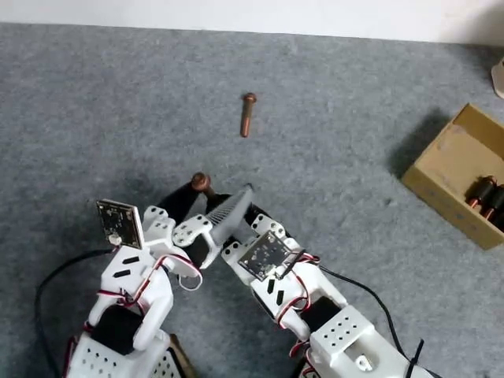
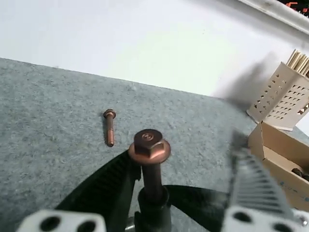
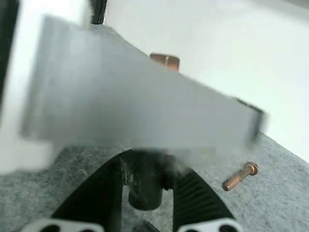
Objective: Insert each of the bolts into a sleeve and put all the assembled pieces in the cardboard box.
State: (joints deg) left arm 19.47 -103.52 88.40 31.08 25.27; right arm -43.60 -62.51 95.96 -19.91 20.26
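Bolt (image 2: 149,159) sits head-up in the sleeve (image 3: 144,191), which my right tool (image 3: 145,179) clamps; my left tool (image 2: 187,157) is spread apart.

I can't read any text, number or sign on my feeds. In the left wrist view the head of the upright bolt (image 2: 149,143) has faint raised marks, and the cardboard box (image 2: 282,159) has a patch of small blue print on its side. Neither is legible to me. In the high view, the markings on the circuit board (image 1: 120,223) at the lower left of the frame are too small to make out.
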